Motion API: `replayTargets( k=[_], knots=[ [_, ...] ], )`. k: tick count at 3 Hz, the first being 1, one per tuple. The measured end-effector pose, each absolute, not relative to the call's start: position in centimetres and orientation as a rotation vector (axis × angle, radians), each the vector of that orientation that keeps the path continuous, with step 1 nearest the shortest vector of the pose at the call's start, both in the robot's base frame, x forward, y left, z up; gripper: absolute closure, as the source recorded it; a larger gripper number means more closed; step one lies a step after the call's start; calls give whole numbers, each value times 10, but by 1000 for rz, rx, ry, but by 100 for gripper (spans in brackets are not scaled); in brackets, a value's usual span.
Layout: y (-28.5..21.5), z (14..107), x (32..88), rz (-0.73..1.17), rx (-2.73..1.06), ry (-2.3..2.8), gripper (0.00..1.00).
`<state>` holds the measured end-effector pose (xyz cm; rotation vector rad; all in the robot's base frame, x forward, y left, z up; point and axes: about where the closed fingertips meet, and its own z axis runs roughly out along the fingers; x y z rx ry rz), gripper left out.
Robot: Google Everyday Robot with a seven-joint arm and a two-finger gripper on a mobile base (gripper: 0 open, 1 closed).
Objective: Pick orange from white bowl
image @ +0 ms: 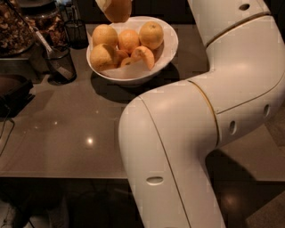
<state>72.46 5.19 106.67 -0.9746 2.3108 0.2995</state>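
Observation:
The white bowl (168, 52) stands at the back of the counter. It holds three large pale oranges (104, 34) (151, 34) (101, 57) and smaller, deeper orange fruits (129, 41). My gripper (115, 6) is at the top edge of the camera view, just above the bowl's back rim. It is shut on another pale orange (119, 11), held clear of the fruits in the bowl. Most of the gripper is cut off by the frame edge.
My white arm (178, 133) fills the right and front of the view and hides much of the counter (67, 133). Two black mesh cups (60, 62) (75, 31) stand left of the bowl. A container of nuts (15, 26) and a dark object (13, 91) sit at the far left.

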Motion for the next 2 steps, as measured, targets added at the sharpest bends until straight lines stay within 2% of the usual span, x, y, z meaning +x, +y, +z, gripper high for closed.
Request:
replayTargets(
  k=[2],
  knots=[
    [44,1081,712,304,-899,2346,100]
  ],
)
